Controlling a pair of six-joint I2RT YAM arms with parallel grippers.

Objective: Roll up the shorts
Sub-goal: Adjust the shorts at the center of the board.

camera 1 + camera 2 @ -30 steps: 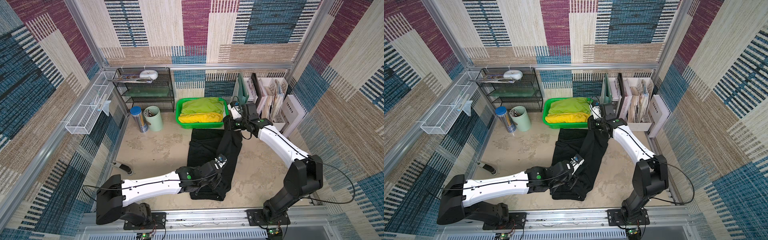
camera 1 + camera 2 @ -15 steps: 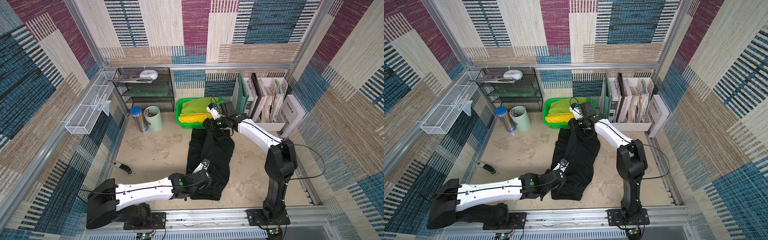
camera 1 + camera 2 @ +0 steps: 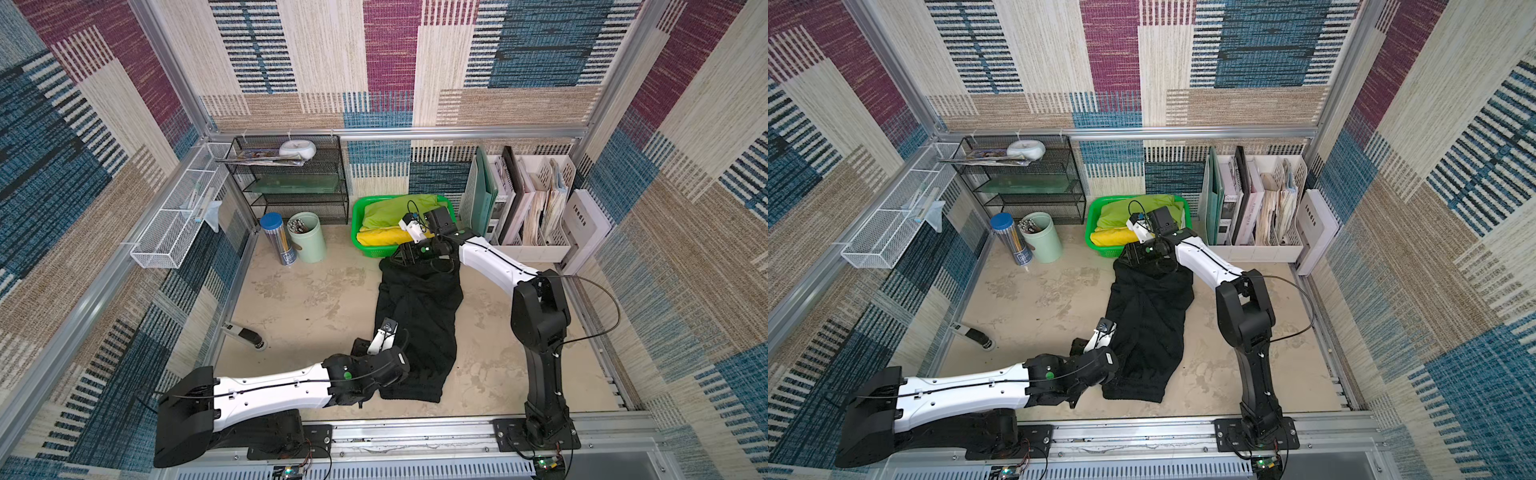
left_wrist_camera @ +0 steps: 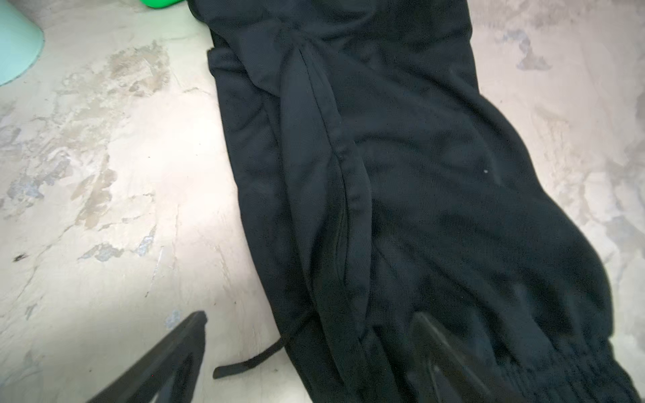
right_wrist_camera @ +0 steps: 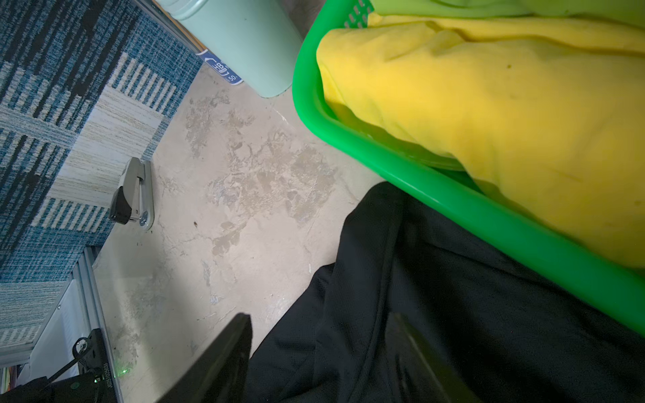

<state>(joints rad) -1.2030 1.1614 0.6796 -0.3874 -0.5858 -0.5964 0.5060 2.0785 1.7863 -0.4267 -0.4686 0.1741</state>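
Fingers (image 4: 181, 349) of the left gripper (image 4: 310, 317) and right gripper (image 5: 319, 317) are standing apart, gripping nothing; both should probably be pinching one end of the plain black mesh shorts (image 3: 419, 316), rolling evenly.

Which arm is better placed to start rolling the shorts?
Probably the left: the left gripper, open, sits at the waistband end of the shorts with bare table beside it. The right gripper, also open, is close by the green basket.
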